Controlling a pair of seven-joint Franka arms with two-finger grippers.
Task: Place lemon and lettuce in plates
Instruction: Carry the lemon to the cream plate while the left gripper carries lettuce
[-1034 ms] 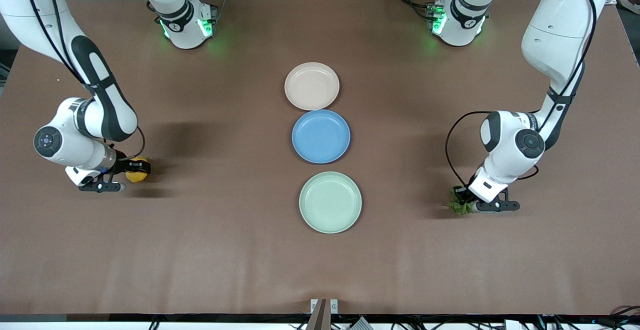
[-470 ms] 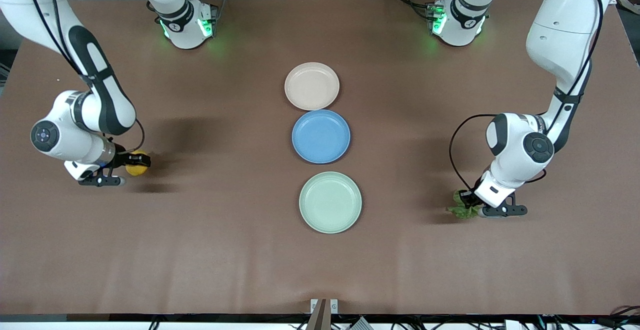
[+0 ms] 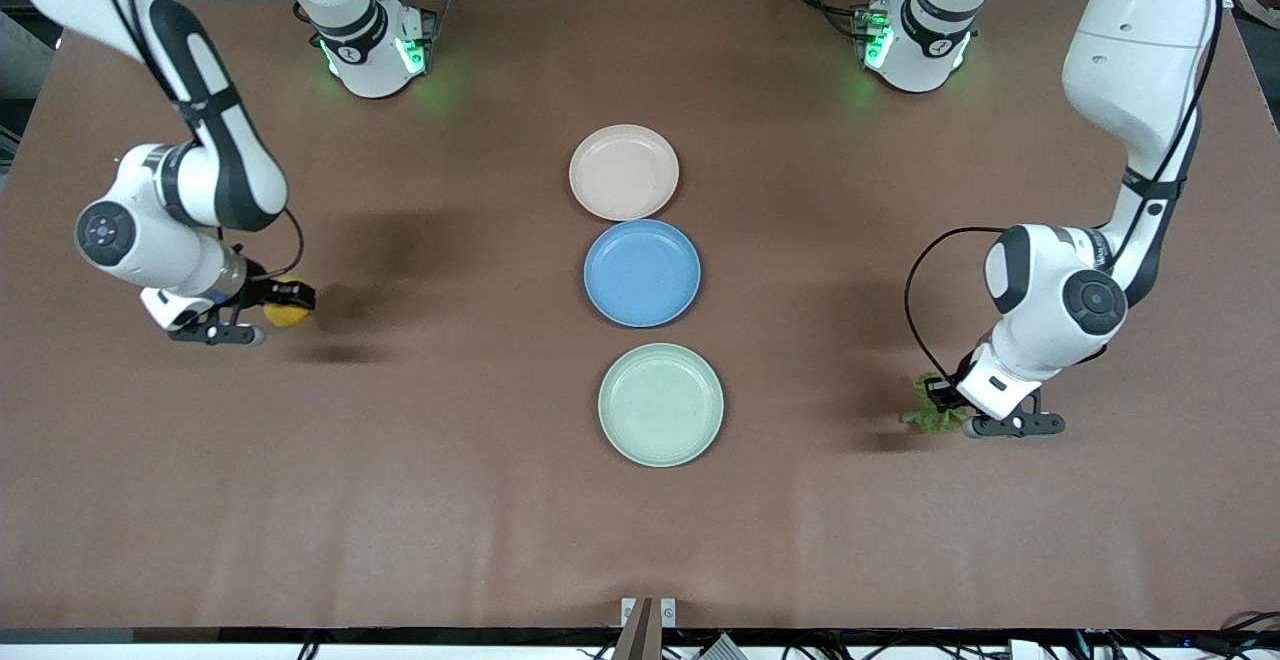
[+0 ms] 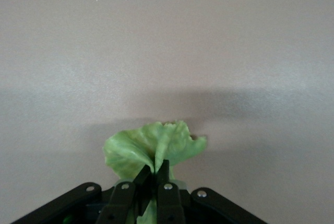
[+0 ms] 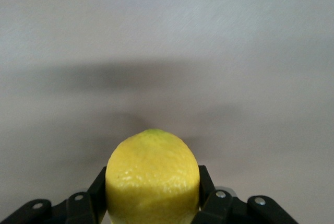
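Observation:
My right gripper is shut on the yellow lemon and holds it just above the brown table at the right arm's end; in the right wrist view the lemon sits between the black fingers. My left gripper is shut on the green lettuce and holds it just above the table at the left arm's end; in the left wrist view the leaf is pinched between the fingertips. The beige-pink plate and the mint green plate lie empty at mid-table.
A blue plate lies between the two pale plates, close to both. The three plates form a line down the middle of the table. The arms' bases stand at the table's farther edge.
My right gripper has lifted with the lemon and moved a little toward the plates. My left gripper has lifted with the lettuce and drifted slightly away from the plates.

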